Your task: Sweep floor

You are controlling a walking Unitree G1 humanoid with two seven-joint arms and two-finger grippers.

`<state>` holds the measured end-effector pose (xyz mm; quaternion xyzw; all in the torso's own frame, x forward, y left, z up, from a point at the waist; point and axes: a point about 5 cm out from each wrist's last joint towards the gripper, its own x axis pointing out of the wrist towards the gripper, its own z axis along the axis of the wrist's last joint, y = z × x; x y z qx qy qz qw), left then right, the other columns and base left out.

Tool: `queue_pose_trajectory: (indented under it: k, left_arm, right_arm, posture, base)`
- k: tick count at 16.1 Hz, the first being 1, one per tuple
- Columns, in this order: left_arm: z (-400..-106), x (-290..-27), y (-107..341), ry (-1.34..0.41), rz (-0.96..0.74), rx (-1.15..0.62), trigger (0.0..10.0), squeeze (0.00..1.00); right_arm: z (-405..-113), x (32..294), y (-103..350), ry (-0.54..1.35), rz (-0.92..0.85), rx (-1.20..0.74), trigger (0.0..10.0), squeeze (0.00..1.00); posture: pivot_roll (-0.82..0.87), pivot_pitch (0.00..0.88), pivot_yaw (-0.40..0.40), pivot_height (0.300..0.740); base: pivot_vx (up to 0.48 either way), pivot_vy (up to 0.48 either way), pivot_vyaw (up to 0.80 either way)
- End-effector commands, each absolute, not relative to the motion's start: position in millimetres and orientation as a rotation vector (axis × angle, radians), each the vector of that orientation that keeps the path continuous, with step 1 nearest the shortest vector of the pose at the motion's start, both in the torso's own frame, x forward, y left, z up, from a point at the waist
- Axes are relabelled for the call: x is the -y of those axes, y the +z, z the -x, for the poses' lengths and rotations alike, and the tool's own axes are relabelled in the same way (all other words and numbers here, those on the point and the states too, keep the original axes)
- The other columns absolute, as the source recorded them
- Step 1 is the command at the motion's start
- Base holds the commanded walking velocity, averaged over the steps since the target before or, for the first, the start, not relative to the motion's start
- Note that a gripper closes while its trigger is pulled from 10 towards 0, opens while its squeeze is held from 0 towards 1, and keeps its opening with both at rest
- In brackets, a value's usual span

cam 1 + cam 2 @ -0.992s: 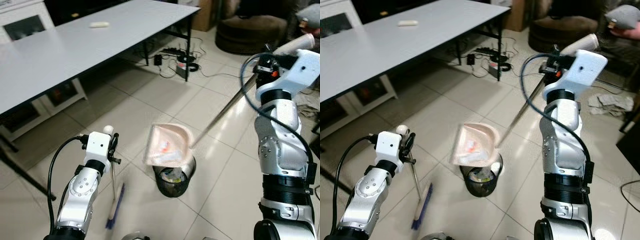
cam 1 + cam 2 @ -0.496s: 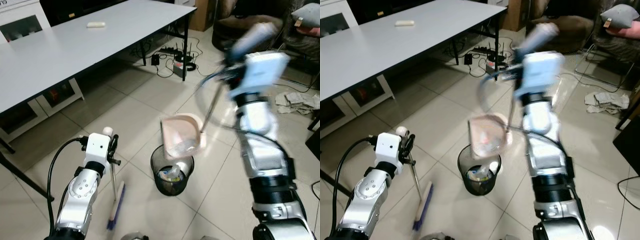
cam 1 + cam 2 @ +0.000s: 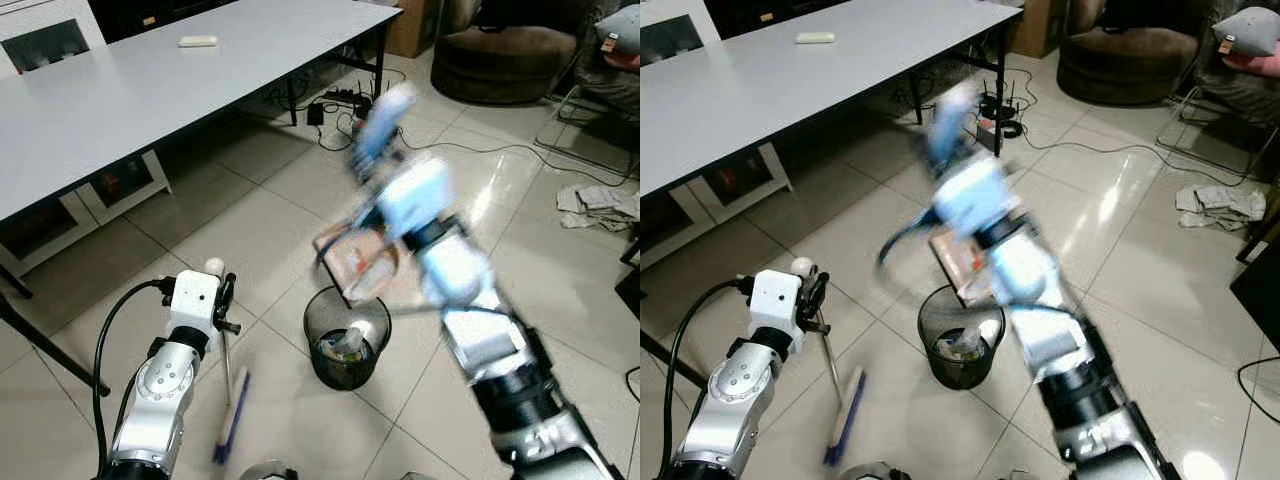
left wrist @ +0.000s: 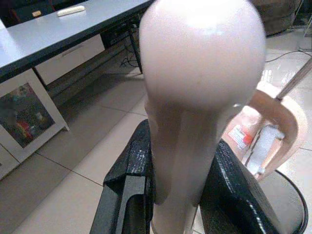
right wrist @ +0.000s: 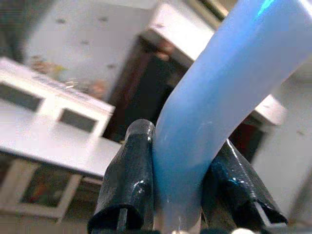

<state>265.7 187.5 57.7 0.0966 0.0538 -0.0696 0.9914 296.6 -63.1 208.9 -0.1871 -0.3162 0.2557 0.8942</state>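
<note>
My left gripper (image 3: 226,300) is shut on the broom's thin handle (image 4: 195,97), just under its pale knob. The blue brush (image 3: 232,415) rests on the tiles below it. My right gripper (image 5: 181,200) is shut on the dustpan's light blue handle (image 5: 214,87). The right arm reaches across the middle of the eye views and is blurred by motion. The pink dustpan (image 3: 360,265) hangs tilted just above the black waste bin (image 3: 347,345), with scraps in the pan and litter in the bin.
A long grey table (image 3: 150,90) runs along the left, one dark leg (image 3: 50,350) near my left arm. Cables and a power strip (image 3: 350,105) lie beyond the bin. A brown pouf (image 3: 500,50) and a crumpled cloth (image 3: 600,205) are at the right.
My right arm has swung from the right side across to the middle, carrying the dustpan handle leftward. The pan stays over the bin. My left arm and the broom have not moved.
</note>
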Motion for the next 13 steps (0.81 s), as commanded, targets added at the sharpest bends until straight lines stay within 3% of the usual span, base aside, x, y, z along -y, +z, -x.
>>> queue_pose_trajectory:
  k: [1,8,9,10,13]
  left_arm:
    - [-268.2,-192.6,63.1,-0.116,-0.212,-0.079,10.0,0.00]
    - [-270.6,-191.4,63.6,-0.110,-0.209,-0.073,10.0,0.00]
    - [-270.0,-193.1,64.0,-0.096,-0.212,-0.070,10.0,0.00]
    - [-270.2,-194.6,64.7,-0.088,-0.208,-0.067,10.0,0.00]
    - [-276.8,-189.7,76.0,-0.136,-0.230,-0.027,10.0,0.00]
  right_arm:
    - [-294.3,61.4,211.5,0.554,0.431,0.688,10.0,0.00]
    - [-298.2,71.3,223.9,0.467,0.465,0.774,10.0,0.00]
    - [-300.4,89.8,242.6,0.322,0.355,0.819,10.0,0.00]
    - [-301.7,98.1,253.1,0.292,0.245,0.808,10.0,0.00]
    - [-299.0,105.3,276.6,0.235,0.176,0.842,10.0,0.00]
  posture:
    - [0.02,0.018,0.073,0.740]
    - [0.02,0.011,0.059,0.740]
    - [0.02,0.008,0.057,0.740]
    - [0.02,0.001,0.059,0.740]
    - [0.02,0.013,0.069,0.740]
  base:
    - [0.000,0.000,0.00]
    - [0.000,0.000,0.00]
    - [0.000,0.000,0.00]
    - [0.000,0.000,0.00]
    - [0.000,0.000,0.20]
